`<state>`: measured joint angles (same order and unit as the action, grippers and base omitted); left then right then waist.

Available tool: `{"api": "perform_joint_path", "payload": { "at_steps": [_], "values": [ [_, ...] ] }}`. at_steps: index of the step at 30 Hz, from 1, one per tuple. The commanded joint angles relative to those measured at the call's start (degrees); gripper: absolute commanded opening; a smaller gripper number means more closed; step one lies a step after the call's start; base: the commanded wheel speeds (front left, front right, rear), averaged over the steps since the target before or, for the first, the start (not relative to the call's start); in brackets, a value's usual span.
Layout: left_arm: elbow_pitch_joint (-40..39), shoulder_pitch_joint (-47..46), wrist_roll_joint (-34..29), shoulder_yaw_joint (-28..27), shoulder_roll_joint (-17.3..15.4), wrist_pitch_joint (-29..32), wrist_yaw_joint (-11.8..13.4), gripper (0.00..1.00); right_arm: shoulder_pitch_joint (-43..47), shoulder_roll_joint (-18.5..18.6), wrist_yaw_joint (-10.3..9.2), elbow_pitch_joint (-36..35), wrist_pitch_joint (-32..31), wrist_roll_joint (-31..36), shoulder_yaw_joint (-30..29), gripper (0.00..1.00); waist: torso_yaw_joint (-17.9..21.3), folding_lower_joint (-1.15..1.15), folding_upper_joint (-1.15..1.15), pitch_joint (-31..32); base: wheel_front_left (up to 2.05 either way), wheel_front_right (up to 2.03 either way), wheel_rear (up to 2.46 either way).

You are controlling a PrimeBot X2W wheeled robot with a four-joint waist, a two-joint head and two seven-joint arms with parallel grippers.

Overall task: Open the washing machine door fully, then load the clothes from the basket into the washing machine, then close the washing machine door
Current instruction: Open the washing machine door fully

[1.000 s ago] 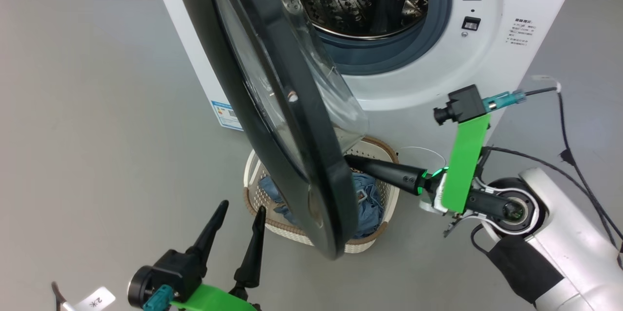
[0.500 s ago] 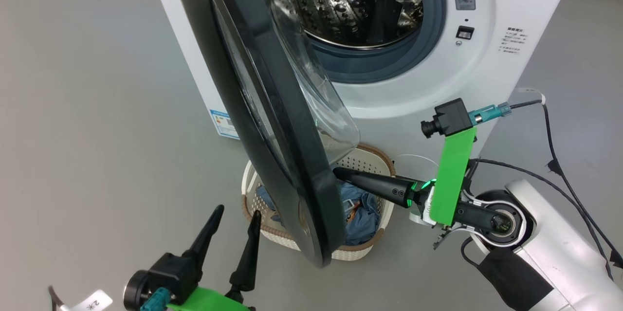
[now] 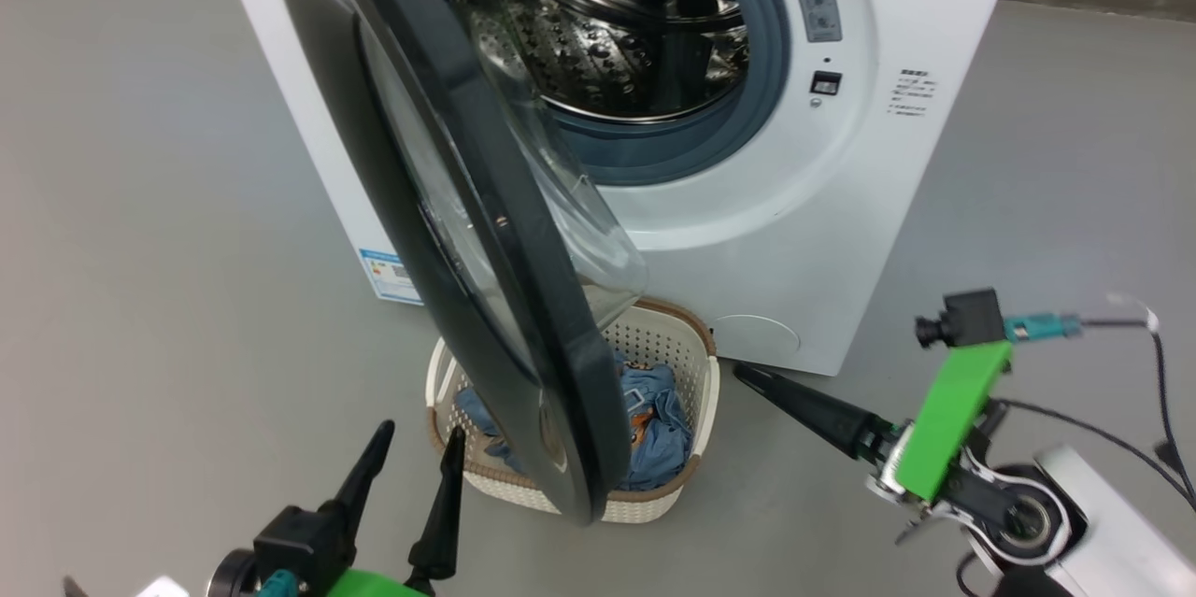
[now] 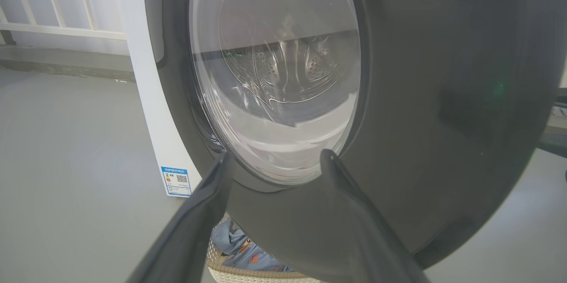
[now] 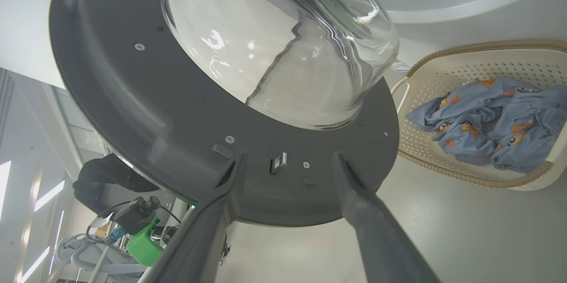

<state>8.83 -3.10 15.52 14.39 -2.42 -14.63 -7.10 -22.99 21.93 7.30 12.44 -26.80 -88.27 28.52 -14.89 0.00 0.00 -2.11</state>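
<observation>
The white washing machine [image 3: 841,233] shows its steel drum [image 3: 598,46]. Its black door [image 3: 486,233] stands partly open, edge-on to me, with the glass bowl bulging toward the drum. Below the door's lower edge sits the cream basket [image 3: 645,508], holding the light-blue clothes [image 3: 654,429]. My left gripper [image 3: 419,433] is open in front of the door's outer face [image 4: 443,97], apart from it. My right gripper [image 3: 743,373] is open on the basket's right, facing the door's inner face [image 5: 155,97] without touching. In the right wrist view the clothes [image 5: 487,128] lie in the basket [image 5: 443,66].
Bare grey floor surrounds the machine. Black cables [image 3: 1159,391] trail beside my right arm. A blue label [image 3: 388,272] marks the machine's lower left corner. A white railing [image 4: 53,26] stands behind the machine. My left arm's green mount [image 5: 141,243] shows under the door.
The head camera has shifted. My right gripper has drawn back from the door's inner rim over the basket to the floor right of it. The left gripper keeps its place.
</observation>
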Motion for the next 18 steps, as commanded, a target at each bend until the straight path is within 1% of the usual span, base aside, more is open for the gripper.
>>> {"api": "perform_joint_path", "payload": {
  "at_steps": [1, 2, 10, 18],
  "values": [
    [-1.0, 0.1, -0.7, -2.4, -0.5, -0.4, -0.2, 1.00, 2.0, 1.1, 0.19, -1.0, 2.1, 1.0, -0.5, 1.00, 1.3, 0.00, 0.00, 0.7, 0.00, 0.00, 0.00],
    [-1.0, 0.1, -0.7, -2.4, -0.5, -0.4, -0.2, 1.00, 2.0, 1.1, 0.19, -1.0, 2.1, 1.0, -0.5, 1.00, 1.3, 0.00, 0.00, 0.7, 0.00, 0.00, 0.00],
    [-0.9, 1.2, -1.3, -4.1, -0.5, -0.4, -0.4, 1.00, 8.6, 4.8, 0.19, 0.1, 8.4, 2.3, -0.7, 1.00, 4.3, 0.00, 0.00, 1.6, 0.00, 0.00, 0.00],
    [-1.2, 2.8, -1.8, -5.4, -0.6, -0.4, -0.4, 1.00, 12.9, 8.8, 0.19, 2.2, 18.6, 6.5, 1.0, 1.00, 7.8, 0.00, 0.00, 2.1, 0.00, 0.00, 0.00]
  ]
}}
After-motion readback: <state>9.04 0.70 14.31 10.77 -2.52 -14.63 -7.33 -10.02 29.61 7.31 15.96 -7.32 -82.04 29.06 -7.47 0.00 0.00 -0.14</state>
